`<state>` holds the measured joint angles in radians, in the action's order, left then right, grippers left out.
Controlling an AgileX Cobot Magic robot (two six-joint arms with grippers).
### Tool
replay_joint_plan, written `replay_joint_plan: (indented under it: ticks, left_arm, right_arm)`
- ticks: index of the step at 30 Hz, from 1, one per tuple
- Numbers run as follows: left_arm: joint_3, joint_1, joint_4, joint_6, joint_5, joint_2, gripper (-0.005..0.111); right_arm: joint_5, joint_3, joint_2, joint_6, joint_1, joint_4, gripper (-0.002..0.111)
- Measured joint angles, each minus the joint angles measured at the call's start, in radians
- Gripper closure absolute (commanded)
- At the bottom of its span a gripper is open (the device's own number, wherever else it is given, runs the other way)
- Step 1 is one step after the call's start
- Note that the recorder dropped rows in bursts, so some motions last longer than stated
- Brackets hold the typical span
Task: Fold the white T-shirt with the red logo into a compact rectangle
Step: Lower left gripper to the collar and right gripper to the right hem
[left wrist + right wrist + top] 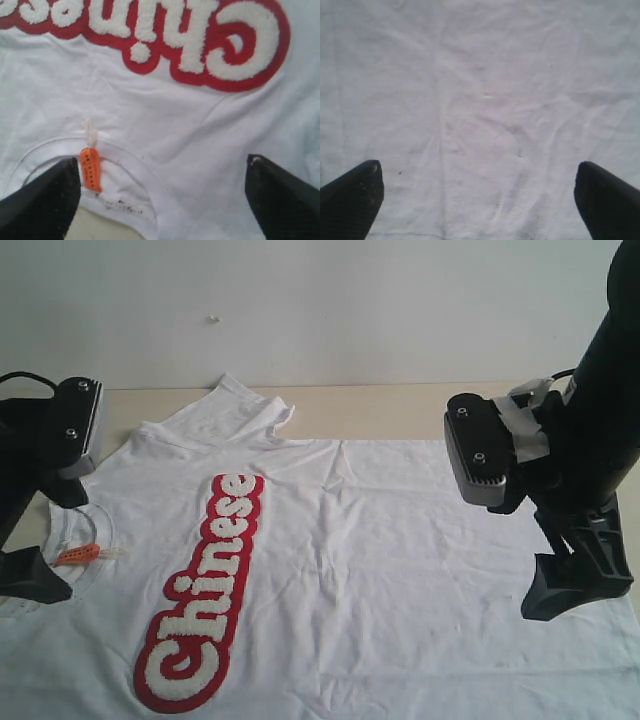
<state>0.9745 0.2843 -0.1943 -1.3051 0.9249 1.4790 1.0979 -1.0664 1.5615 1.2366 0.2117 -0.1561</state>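
Under left fingers (42, 200) and right fingers (350, 195) (both pairs wide apart), the white T-shirt (400, 560).

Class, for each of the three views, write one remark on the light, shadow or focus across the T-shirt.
Exterior view: soft, even light; the T-shirt looks bright, with only faint shadows in its creases. Left wrist view: the red logo and orange tag are fairly sharp. Right wrist view: flat, greyish, low contrast; only faint creases show.

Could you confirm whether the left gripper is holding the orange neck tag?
No; the left gripper is open, and the orange neck tag lies free on the white T-shirt.
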Motion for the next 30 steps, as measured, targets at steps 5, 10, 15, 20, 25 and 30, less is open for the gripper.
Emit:
replay_joint_plan:
  ticks: [5,10,15,20,25,30]
  left_arm:
    - [-0.02,0.0,-0.084,0.0,-0.021,0.0,0.02]
    - [-0.02,0.0,-0.097,0.0,-0.07,0.0,0.02]
    - [-0.02,0.0,-0.108,0.0,-0.07,0.0,0.02]
    - [-0.02,0.0,-0.11,0.0,-0.085,0.0,0.02]
    - [-0.02,0.0,-0.041,0.0,-0.098,0.026,0.02]
    - [-0.02,0.0,0.086,0.0,-0.15,0.07,0.02]
  right_arm:
    - [0.002,0.0,0.0,-0.007,0.0,0.002,0.003]
    - [0.002,0.0,0.0,-0.01,0.0,0.002,0.003]
    - [0.002,0.0,0.0,-0.011,0.0,0.002,0.003]
    - [-0.002,0.0,0.0,-0.022,0.0,0.002,0.003]
    - [-0.031,0.0,0.0,-0.03,0.0,0.01,0.003]
    - [-0.073,0.0,0.0,-0.031,0.0,0.077,0.003]
